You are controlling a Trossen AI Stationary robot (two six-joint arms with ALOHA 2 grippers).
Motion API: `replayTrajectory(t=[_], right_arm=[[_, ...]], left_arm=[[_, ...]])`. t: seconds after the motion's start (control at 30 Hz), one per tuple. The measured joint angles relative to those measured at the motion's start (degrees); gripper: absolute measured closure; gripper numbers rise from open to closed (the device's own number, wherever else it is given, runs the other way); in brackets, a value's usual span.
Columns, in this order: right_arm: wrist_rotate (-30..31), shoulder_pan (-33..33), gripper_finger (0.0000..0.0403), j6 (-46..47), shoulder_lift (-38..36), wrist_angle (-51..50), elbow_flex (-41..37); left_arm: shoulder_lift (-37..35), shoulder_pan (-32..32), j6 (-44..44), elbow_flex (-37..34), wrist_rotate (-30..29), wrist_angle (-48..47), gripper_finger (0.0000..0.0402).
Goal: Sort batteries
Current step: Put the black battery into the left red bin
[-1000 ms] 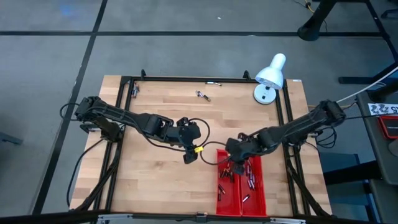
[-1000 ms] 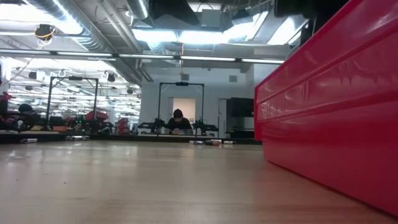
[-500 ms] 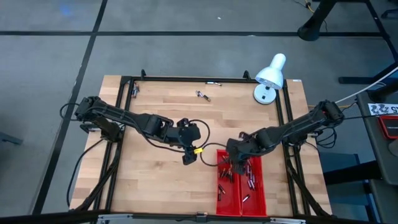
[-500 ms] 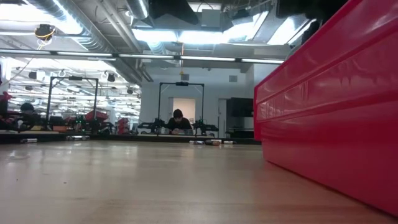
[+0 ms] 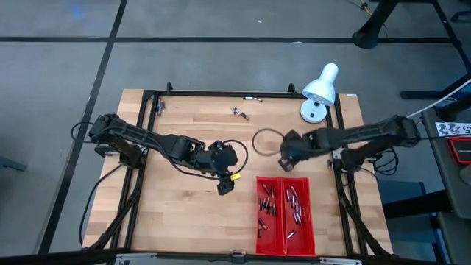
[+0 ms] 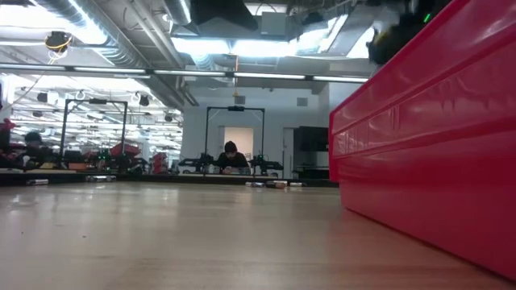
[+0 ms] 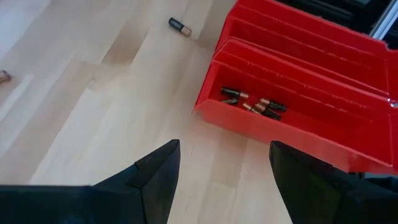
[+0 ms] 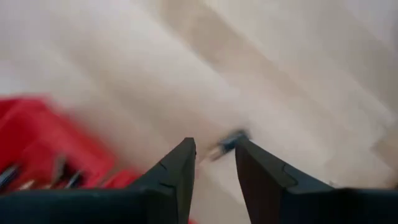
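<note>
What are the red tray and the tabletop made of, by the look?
Red tray: probably moulded plastic, uniform glossy red, thin walls with soft highlights. Tabletop: light wood, likely butcher-block or laminate; plank seams and grain show, satin sheen.

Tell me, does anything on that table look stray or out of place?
Yes. Most batteries lie in the red tray, but some lie loose on the bare wood: several near the table's far edge, another close to the tray's corner. A white desk lamp stands at the far right corner.
</note>
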Motion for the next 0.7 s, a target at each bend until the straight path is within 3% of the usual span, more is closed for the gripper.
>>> replayTrajectory(t=[0.17, 0.4, 0.7], right_arm=[[-2.13, -6.63, 0.0287, 0.79, 0.43, 2.28, -4.53], [-4.54, -8.57, 0.028, 2.89, 0.89, 11.93, -10.58], [-4.58, -8.49, 0.0179, 3.04, 4.39, 16.59, -12.33]], left_arm=[[0.0, 0.0, -1.2, 0.0, -0.01, 1.48, 0.0164], [0.0, -0.04, -2.85, 0.0, -0.02, 1.78, 0.0164], [0.0, -0.01, -2.98, -0.02, -0.65, 1.85, 0.0164]])
